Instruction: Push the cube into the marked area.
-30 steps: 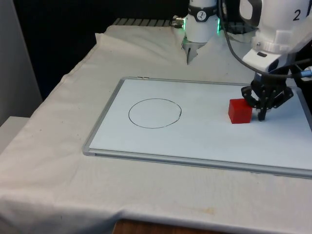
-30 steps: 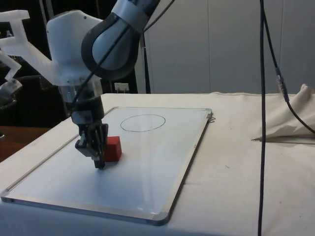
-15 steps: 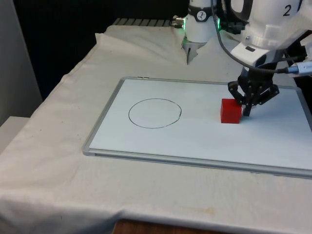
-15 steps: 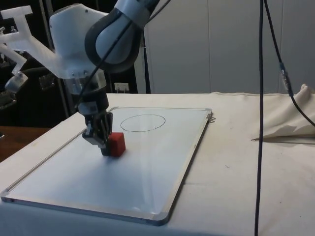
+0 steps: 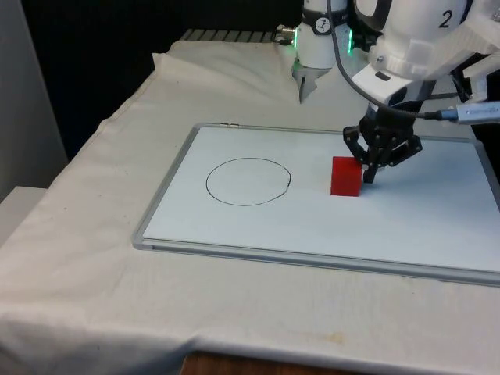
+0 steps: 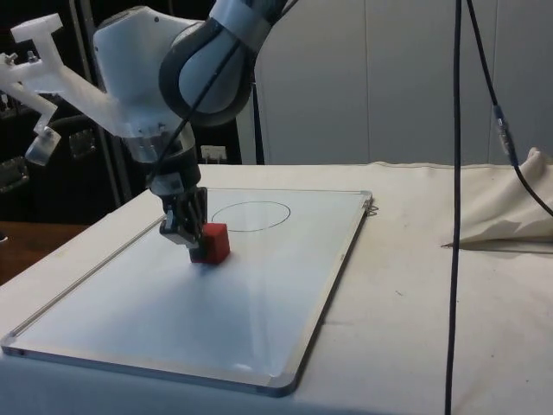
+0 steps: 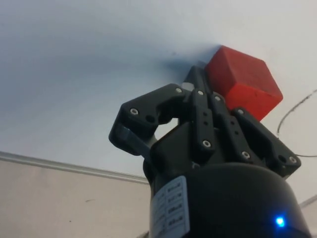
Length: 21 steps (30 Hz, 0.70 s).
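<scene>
While the table (image 5: 94,258) under its white cloth spreads across the front view, a whiteboard (image 5: 258,226) with a pale metal frame lies flat on it, its long edge running from the front view's left to its right. The white arm (image 6: 164,78) reaches down over the board from the front view's right, its wrist bent so that the black gripper (image 5: 367,176) points at the board's surface. A thin black circle (image 5: 248,181) is drawn on the board, towards the front view's left half. The red cube (image 5: 346,176) sits on the board outside that circle, off to the front view's right of it, with bare white surface between the two. The gripper's tips are pressed together, holding nothing, and they touch the cube's face on the side away from the circle; in the wrist view the closed fingers (image 7: 200,106) meet the cube (image 7: 242,82) at its lower edge. In the side view the cube (image 6: 211,243) rests just beside the gripper (image 6: 187,240), near the circle (image 6: 251,215).
</scene>
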Motion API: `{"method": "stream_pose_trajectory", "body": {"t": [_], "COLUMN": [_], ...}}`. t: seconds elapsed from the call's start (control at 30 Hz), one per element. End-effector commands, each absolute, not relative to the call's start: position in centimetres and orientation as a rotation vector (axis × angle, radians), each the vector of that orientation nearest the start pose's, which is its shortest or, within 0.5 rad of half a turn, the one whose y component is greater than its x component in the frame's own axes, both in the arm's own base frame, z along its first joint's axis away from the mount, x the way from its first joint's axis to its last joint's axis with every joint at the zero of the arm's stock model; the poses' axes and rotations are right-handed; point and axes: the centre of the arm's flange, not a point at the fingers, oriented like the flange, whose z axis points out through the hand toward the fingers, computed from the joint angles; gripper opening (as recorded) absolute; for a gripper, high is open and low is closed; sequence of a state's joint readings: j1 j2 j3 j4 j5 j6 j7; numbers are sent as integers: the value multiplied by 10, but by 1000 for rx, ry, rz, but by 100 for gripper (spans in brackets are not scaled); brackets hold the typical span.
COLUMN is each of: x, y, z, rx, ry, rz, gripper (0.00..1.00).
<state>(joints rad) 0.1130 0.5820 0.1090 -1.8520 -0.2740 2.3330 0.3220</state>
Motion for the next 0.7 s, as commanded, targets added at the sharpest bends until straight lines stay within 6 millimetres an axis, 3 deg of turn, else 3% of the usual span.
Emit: {"method": "stream_pose_trajectory", "body": {"t": [0.0, 0.67], "x": [618, 621], "y": [127, 84], "z": [201, 198], "rx": [-3304, -3450], "ry": [-135, -166], "rz": [91, 149], "gripper": [0, 0]}}
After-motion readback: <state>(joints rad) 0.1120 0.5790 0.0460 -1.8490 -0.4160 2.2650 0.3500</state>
